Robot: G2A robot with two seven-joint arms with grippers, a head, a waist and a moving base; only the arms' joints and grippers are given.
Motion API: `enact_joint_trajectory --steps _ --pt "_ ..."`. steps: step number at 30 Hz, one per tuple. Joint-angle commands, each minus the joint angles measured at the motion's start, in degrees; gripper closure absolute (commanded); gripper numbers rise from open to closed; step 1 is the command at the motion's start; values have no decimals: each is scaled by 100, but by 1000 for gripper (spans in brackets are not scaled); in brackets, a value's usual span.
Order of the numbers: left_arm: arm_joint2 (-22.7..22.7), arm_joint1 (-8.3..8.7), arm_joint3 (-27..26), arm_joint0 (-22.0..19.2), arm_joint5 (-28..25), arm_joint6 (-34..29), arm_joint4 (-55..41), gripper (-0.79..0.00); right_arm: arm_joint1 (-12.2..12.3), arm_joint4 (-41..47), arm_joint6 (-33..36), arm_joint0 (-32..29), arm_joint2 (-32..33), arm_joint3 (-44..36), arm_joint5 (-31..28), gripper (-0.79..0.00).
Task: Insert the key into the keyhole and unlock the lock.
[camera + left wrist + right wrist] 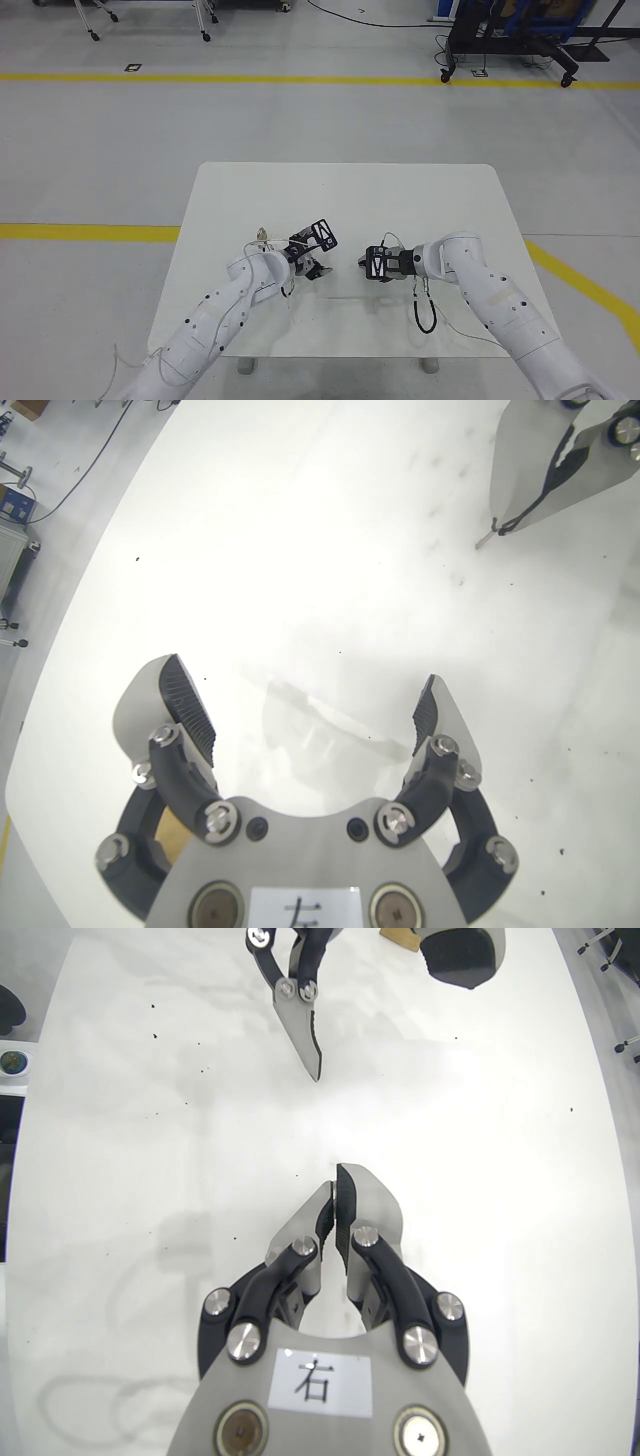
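Note:
A small brass lock point(262, 237) lies on the white table point(350, 190) beside the left arm's wrist, behind its gripper; a corner of the lock point(398, 939) also peeks out in the right wrist view. My left gripper point(300, 670) stands open just above the table with nothing between its ribbed pads point(187, 705). Facing it a short way off, my right gripper point(334, 1175) is shut on the key. The key's thin metal tip point(482, 542) pokes out beyond the fingers. In the top view the left gripper point(322, 252) and right gripper point(368, 264) point at each other.
A black cable loop point(425, 308) hangs above the table from the right arm's wrist. The table's far half is bare white surface. The front edge runs close behind both arms.

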Motion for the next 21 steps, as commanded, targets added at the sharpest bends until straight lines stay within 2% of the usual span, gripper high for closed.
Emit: enact_joint_trajectory --steps 1,10,13,18,21 --pt "76 -39 120 -67 53 26 -2 -785 0 0 0 0 0 0 0 0" --pt "192 -126 366 -206 169 -3 55 -785 28 80 44 -159 44 -145 349 0" --pt "200 -142 392 -218 190 -7 72 -785 77 93 -151 -280 177 -244 447 0" --pt "68 -144 272 -160 334 -1 -82 -785 193 81 -751 -505 430 -434 262 0" --pt "57 -142 242 -142 283 8 -134 -785 219 103 -875 -551 475 -446 214 0"
